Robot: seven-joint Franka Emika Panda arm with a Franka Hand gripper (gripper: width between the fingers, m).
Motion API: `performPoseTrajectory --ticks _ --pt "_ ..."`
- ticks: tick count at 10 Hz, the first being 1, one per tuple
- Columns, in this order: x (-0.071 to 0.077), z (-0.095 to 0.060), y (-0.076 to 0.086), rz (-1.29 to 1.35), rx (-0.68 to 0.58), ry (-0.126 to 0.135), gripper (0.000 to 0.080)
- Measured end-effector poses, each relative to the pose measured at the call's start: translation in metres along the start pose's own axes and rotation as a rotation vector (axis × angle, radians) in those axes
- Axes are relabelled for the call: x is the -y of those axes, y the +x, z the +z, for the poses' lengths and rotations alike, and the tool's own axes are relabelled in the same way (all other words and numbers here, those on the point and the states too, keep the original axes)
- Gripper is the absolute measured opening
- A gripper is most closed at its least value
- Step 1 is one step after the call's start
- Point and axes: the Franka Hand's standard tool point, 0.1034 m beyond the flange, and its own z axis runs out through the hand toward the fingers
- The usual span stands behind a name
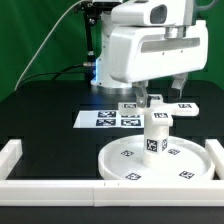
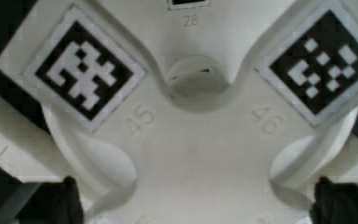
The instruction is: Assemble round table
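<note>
Now end effector (image 1: 159, 104) spread wide, empty, directly above cross base (image 2: 179, 120) atop leg (image 1: 156, 138) on disc (image 1: 125, 165).

Disc (image 1: 150, 160), leg (image 1: 156, 135) & cross base (image 2: 185, 120): white plastic, smooth, slight sheen; tags matt black-and-white print. Marker board (image 1: 95, 118): thin, flat, matt white. Tabletop (image 1: 45, 110): matt black. Arm casing (image 1: 150, 55): glossy white plastic.

Even bright light; wrist view close, blurred
</note>
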Motion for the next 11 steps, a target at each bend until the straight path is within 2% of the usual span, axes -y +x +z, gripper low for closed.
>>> performPoseTrajectory --ticks 3,6,7,8,11 --pt "0.003 0.012 -0.004 0.001 0.018 0.005 0.0649" --pt "0.003 0.015 -0.003 0.01 0.015 0.0 0.0649" --pt "0.003 0.015 -0.003 0.037 0.015 0.0 0.0521" --pt "0.003 0.015 -0.004 0.038 0.015 0.0 0.044" --pt "0.003 0.015 -0.003 0.234 0.014 0.0 0.044"
